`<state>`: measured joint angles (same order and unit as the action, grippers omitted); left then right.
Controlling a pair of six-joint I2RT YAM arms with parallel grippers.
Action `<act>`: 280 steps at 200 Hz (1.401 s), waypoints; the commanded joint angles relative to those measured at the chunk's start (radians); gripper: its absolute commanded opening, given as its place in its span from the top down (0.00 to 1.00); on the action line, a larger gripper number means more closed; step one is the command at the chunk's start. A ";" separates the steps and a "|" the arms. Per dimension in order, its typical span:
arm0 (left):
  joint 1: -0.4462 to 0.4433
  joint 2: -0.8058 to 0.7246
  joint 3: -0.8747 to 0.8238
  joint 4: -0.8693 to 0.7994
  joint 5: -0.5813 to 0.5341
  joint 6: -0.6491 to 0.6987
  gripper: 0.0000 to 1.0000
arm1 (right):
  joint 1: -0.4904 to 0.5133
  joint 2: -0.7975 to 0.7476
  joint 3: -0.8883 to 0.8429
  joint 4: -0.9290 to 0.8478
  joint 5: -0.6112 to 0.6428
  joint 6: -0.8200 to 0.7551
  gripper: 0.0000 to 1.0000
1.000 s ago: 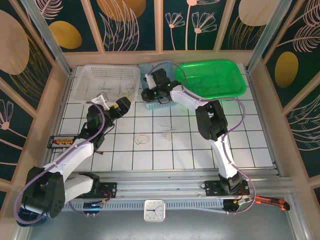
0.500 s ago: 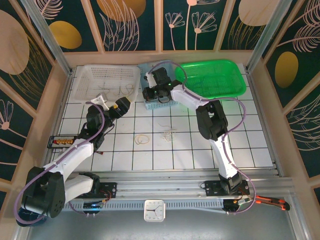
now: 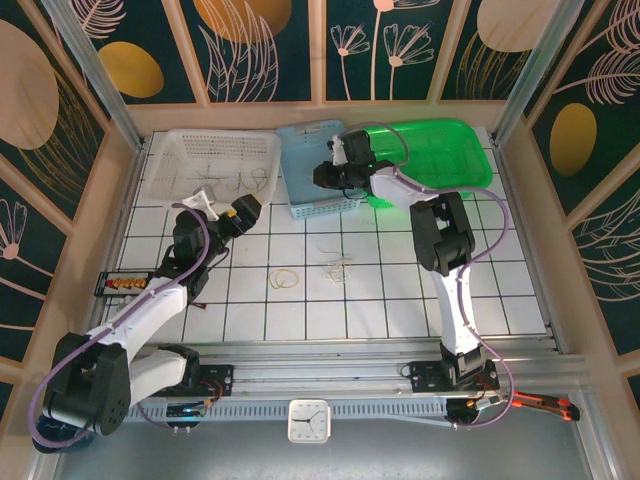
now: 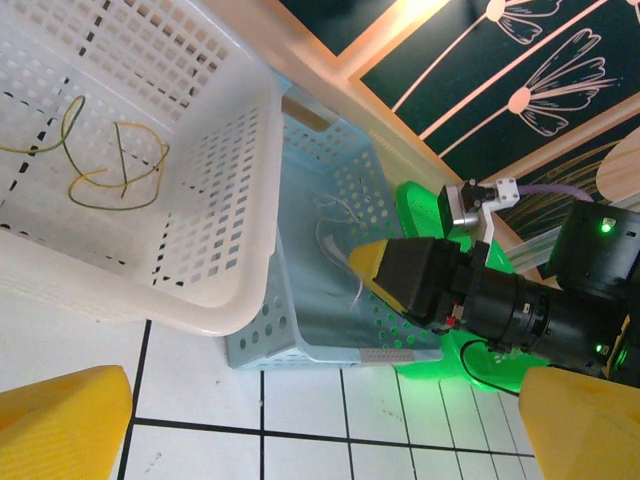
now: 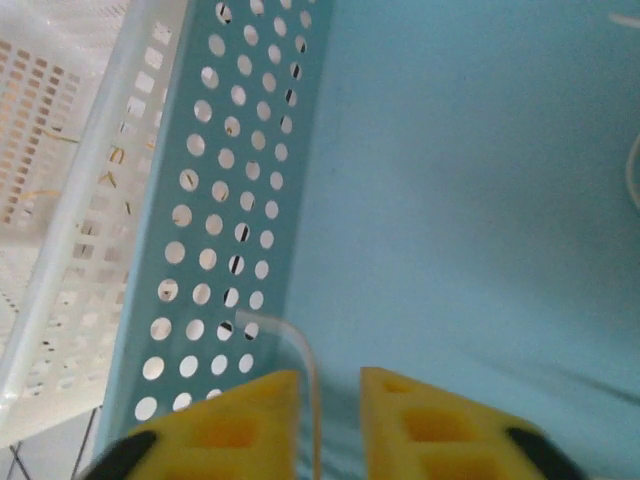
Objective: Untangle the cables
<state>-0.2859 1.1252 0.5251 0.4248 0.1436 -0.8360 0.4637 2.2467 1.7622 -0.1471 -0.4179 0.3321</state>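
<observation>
The left arm (image 3: 140,310) reaches from its base at the near left corner diagonally forward and to the right, bent at the elbow. Its wrist is tipped so the left claw (image 3: 243,210) points toward the far side. That claw is spread wide, and its two yellow fingers (image 4: 60,415) sit at opposite lower corners of the left wrist view.

The right arm (image 3: 450,270) stands up from its base at the near right, folds at a raised elbow, and stretches its last link far forward and to the left. The right claw (image 3: 322,176) points left and downward. Its yellow fingers (image 5: 240,415) are parallel, with only a narrow gap between them.
</observation>
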 commanded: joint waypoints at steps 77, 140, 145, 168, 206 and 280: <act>0.010 0.020 0.015 0.013 0.065 0.018 0.01 | 0.092 -0.194 -0.051 -0.035 0.051 -0.059 0.52; 0.008 -0.023 -0.057 -0.032 0.049 0.041 0.01 | 0.287 -0.521 -0.535 0.121 0.134 0.003 0.54; 0.009 -0.025 -0.064 -0.033 0.050 0.043 0.01 | 0.307 -0.539 -0.572 0.133 0.143 0.012 0.54; 0.009 -0.037 -0.088 -0.041 0.050 0.041 0.01 | 0.411 -0.580 -0.675 0.140 0.223 0.024 0.54; 0.008 -0.056 -0.121 -0.036 0.037 0.029 0.01 | 0.506 -0.531 -0.713 0.110 0.351 0.003 0.54; 0.008 -0.073 -0.137 -0.033 0.022 0.016 0.01 | 0.510 -0.406 -0.676 0.087 0.383 -0.068 0.54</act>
<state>-0.2859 1.0702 0.4023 0.3885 0.1749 -0.8135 0.9760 1.8122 1.0554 -0.0544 -0.0681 0.3000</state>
